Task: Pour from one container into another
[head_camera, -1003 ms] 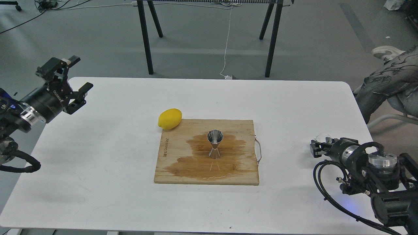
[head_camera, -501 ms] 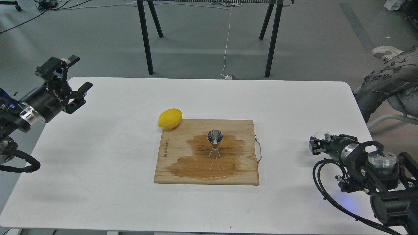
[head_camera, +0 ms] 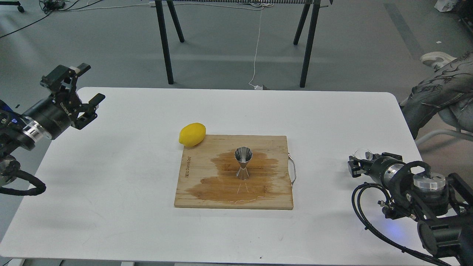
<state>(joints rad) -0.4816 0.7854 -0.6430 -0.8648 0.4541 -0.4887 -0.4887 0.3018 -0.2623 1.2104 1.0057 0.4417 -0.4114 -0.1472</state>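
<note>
The steel jigger (head_camera: 243, 162) stands upright in the middle of a wooden cutting board (head_camera: 199, 192), on a dark wet patch. At the table's right edge the tiny clear glass cup (head_camera: 362, 153) sits at the tip of my right gripper (head_camera: 355, 165), which is shut on it; the dark fingers are hard to tell apart. The cup is well to the right of the board and at about the jigger's height in the view. My left gripper (head_camera: 89, 83) hovers open and empty over the table's far left corner.
A yellow lemon (head_camera: 192, 134) lies against the board's far left corner. A metal handle (head_camera: 292, 170) sticks out from the board's right side. The white table (head_camera: 111, 184) ends just behind my right arm. Black trestle legs (head_camera: 164, 44) stand beyond the table.
My right gripper has crept a little left with the glass cup. The left gripper, jigger and lemon have stayed where they were.
</note>
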